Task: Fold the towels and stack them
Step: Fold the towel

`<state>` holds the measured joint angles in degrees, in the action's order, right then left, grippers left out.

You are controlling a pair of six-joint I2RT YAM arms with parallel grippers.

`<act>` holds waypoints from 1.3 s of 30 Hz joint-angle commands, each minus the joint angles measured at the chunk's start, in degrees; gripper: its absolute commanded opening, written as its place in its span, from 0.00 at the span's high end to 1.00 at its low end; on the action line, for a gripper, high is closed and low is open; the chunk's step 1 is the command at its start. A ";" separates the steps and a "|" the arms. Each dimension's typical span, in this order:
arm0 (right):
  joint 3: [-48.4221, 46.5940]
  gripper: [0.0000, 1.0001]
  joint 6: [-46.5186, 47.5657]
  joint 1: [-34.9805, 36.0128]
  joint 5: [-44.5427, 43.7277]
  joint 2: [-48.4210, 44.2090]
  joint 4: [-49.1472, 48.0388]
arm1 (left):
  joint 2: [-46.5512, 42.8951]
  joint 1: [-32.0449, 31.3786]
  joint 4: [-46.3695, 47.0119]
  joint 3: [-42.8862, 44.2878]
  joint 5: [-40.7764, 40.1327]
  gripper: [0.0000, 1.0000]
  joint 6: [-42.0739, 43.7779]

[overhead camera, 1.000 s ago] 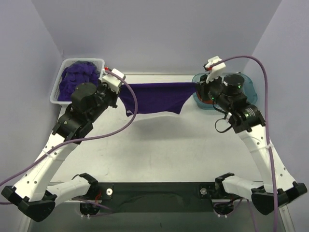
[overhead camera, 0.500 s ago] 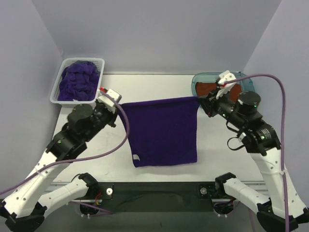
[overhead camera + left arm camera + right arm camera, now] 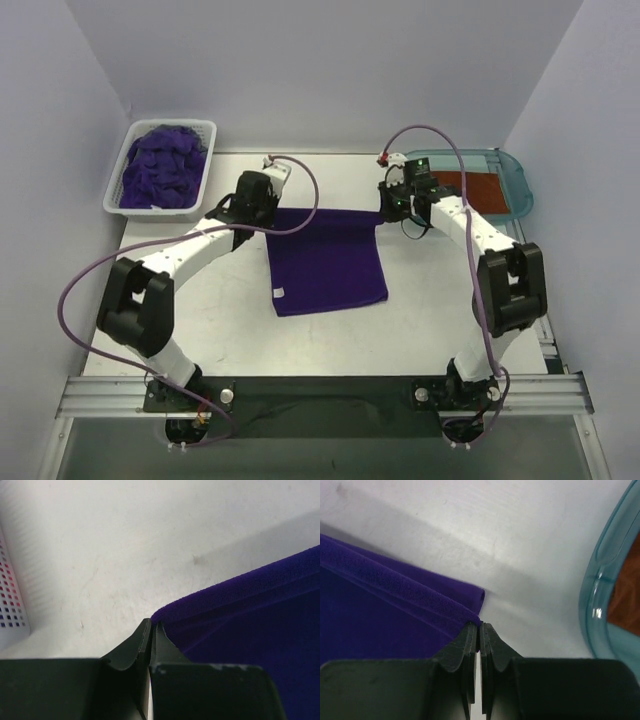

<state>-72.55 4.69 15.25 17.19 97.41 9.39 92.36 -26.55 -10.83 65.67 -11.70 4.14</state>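
One deep purple terry-cloth towel point(image 3: 328, 262) on the white counter point(image 3: 200, 300) is pinched at its far corners by the left tool point(image 3: 150, 628) and the right tool point(image 3: 480, 630), both closed tight.

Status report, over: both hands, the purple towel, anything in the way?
Left hand shut on purple towel, far left corner; right hand shut on far right corner. Towel spread out, far edge held above table. Teal tray near right hand, apart.

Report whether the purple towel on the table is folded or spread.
Purple towel: far edge held above the table, far corners pinched by left fingers and right fingers. Far edge looks doubled; folded or not, cannot tell.
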 commanded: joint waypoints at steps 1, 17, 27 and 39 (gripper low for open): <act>-7.58 1.00 4.44 -1.71 -3.04 3.22 -6.05 | 3.42 1.32 9.50 7.27 -3.50 1.00 2.18; -1.02 1.00 2.87 -2.33 -1.37 0.16 -8.77 | -2.00 2.11 6.79 -0.54 1.24 1.00 -5.79; 12.34 1.00 -4.15 -1.10 0.03 -12.14 -6.85 | -10.35 -0.17 -2.60 -7.21 5.20 1.00 -13.19; 23.77 1.00 -18.74 -0.22 0.56 -20.24 0.53 | -16.34 -3.51 -5.78 -20.39 2.22 1.00 -23.20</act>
<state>-50.72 -7.42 15.53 18.83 78.63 5.76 77.23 -30.06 -14.85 47.81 -6.83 -14.90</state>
